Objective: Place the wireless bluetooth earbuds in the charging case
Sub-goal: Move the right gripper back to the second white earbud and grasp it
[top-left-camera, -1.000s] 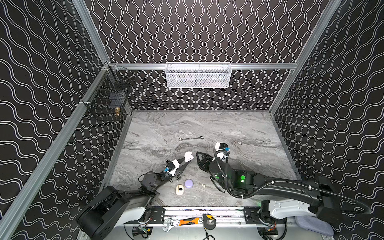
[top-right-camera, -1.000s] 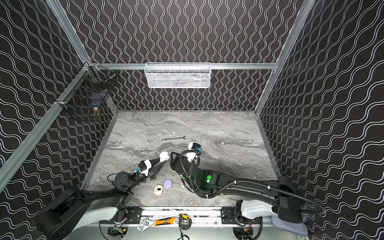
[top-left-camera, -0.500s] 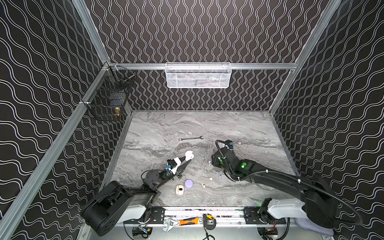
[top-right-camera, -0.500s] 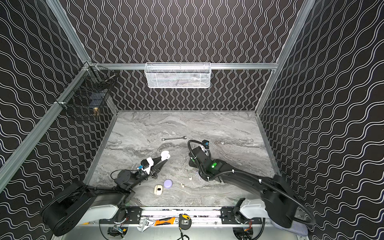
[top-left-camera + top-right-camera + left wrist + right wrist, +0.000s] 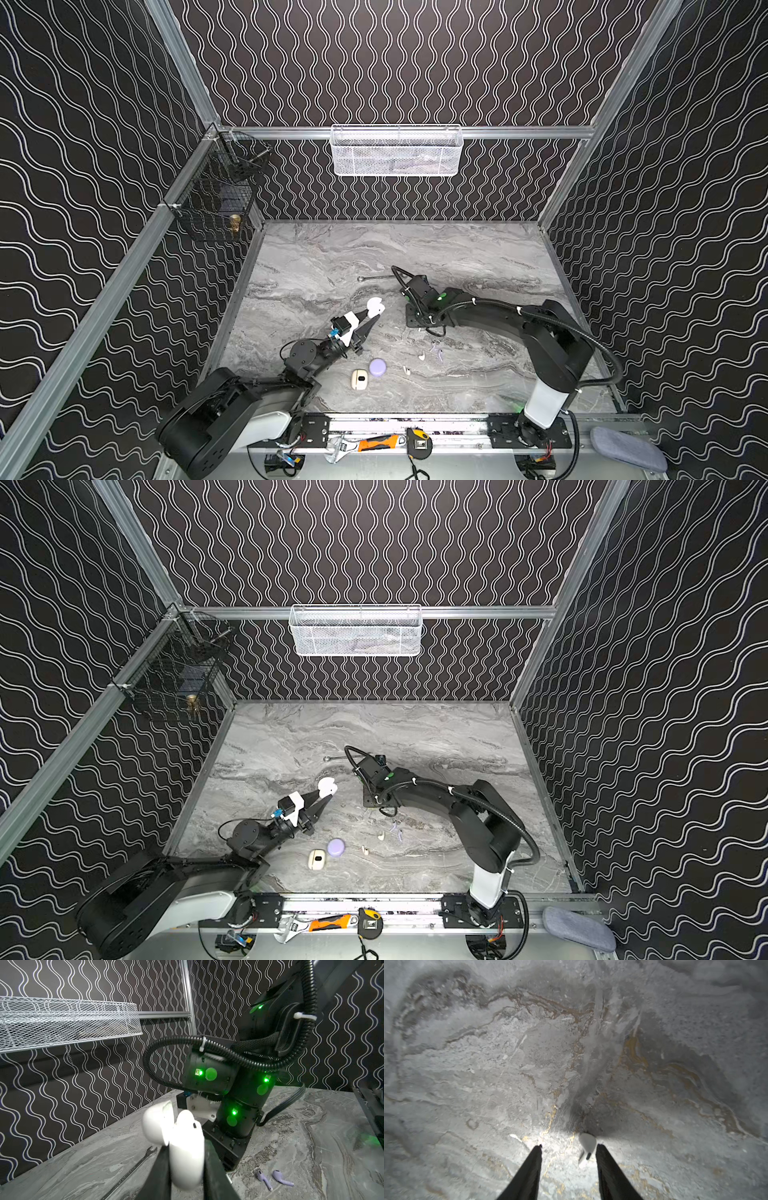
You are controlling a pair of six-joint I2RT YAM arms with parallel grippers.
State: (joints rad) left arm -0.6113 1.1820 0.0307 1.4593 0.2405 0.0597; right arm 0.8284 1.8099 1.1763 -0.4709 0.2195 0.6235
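Observation:
My left gripper (image 5: 369, 321) (image 5: 186, 1145) is shut on a white charging case (image 5: 375, 306) (image 5: 326, 787) (image 5: 187, 1153), held above the table with its lid open. My right gripper (image 5: 417, 326) (image 5: 568, 1147) points down at the table just right of the case. Its jaws stand open around a white stemmed earbud (image 5: 587, 1142), which lies on the marble close to one finger (image 5: 604, 1159). Two lavender earbuds (image 5: 436, 351) (image 5: 397, 829) (image 5: 262, 1178) lie nearer the front. Two small cream earbuds (image 5: 422, 356) (image 5: 365, 850) lie beside them.
A shut lavender case (image 5: 377, 366) (image 5: 336, 847) and a cream case (image 5: 359, 379) (image 5: 317, 859) sit in front of the left gripper. A slim steel wrench (image 5: 374, 277) (image 5: 128, 1172) lies behind. A white mesh basket (image 5: 397, 151) hangs on the back wall and a black wire basket (image 5: 216, 203) on the left wall.
The right arm has lowered its gripper and turned it down over the white earbud on the table, and its jaws have narrowed. The left gripper and case have stayed put.

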